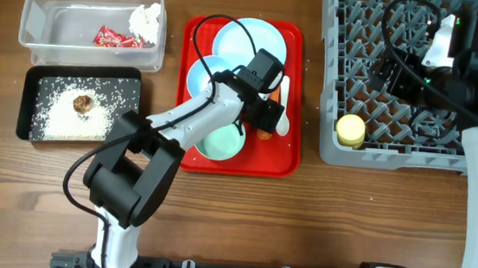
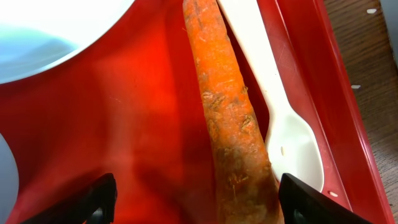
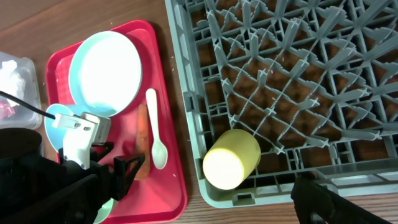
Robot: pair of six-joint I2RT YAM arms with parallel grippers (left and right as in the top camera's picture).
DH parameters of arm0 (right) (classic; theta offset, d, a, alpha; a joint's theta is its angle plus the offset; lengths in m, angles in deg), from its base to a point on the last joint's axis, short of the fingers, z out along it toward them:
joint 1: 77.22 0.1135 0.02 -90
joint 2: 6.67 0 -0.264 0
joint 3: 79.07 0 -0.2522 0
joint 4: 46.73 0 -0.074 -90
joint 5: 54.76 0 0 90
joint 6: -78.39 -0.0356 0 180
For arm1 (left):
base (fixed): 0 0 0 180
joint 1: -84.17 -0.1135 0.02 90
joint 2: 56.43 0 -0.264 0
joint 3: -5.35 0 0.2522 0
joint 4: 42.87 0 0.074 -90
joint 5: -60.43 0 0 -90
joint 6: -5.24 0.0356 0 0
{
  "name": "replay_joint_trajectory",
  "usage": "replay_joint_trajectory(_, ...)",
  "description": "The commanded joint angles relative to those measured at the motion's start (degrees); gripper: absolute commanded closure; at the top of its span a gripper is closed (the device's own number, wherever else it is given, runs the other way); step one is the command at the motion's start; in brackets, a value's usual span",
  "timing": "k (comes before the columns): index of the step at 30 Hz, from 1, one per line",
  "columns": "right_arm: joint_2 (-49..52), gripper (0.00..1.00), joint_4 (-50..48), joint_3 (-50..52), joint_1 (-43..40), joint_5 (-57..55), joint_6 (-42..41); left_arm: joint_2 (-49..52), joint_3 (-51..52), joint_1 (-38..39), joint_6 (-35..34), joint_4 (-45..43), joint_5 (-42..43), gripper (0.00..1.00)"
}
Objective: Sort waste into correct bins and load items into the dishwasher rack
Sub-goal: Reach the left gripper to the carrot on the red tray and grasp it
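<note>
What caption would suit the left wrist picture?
Open left gripper straddles an orange carrot lying beside a white spoon on the red tray.

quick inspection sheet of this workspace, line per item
surface: wooden table, few stray white specks
job's things: carrot and white spoon side by side on red tray; yellow cup in rack; wrapper, tissue in clear tub; rice in black tray
clutter: nothing seen
grippers: left gripper open, straddling carrot; right gripper over rack, open
cables: black cable loops above plate
surroundings: nothing seen
</note>
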Motion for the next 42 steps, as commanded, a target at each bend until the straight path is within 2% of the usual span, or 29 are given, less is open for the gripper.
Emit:
replay_joint_trajectory(1, -0.1, 0.00, 0.5, -0.8, 0.3, 0.9, 1.2, 0.7, -0.5, 0.4, 2.3, -0.1, -1.3, 0.19)
replay_joint_trajectory(8, -0.2, 0.01, 0.7, -0.8, 0.3, 0.9, 1.2, 0.7, -0.5, 0.7, 3.1, -1.8, -5.5, 0.14)
replay_joint_trajectory(11, -0.2, 0.01, 0.7, -0.8, 0.3, 0.9, 1.2, 0.7, -0.6, 0.7, 6.3, -1.8, -6.4, 0.14)
replay_joint_trajectory(17, -0.2, 0.01, 0.5, -0.8, 0.3, 0.9, 1.4, 0.7, -0.6, 0.7, 19.5, -0.8, -4.4, 0.12)
replay_joint_trajectory(25, -0.1, 0.01, 0.3, -0.8, 0.3, 0.7, 2.7, 2.0, -0.6, 0.5, 20.9, -0.9, -1.1, 0.10)
replay_joint_trajectory(28, -0.1, 0.01, 0.2, -0.8, 0.3, 0.7, 2.7, 3.1, -0.6, 0.6, 20.9, -0.8, -1.4, 0.12)
replay_joint_trajectory(31, -0.1, 0.01, 0.1, -0.8, 0.3, 0.7, 2.8, 4.1, -0.6, 0.3, 20.4, -0.8, -1.4, 0.20)
replay_joint_trajectory(39, -0.1, 0.00, 0.2, -0.8, 0.3, -1.0, 4.2, 5.1, -0.6, -0.5, 16.0, 0.6, -1.4, 0.27)
replay_joint_trajectory(41, -0.1, 0.01, 0.2, -0.8, 0.3, -1.0, 4.2, 5.1, -0.6, -0.5, 15.4, 0.7, -1.4, 0.34)
replay_joint_trajectory(42, -0.1, 0.00, 0.1, -0.8, 0.3, -1.0, 4.2, 5.1, -0.6, -0.5, 15.1, 0.7, -1.4, 0.41)
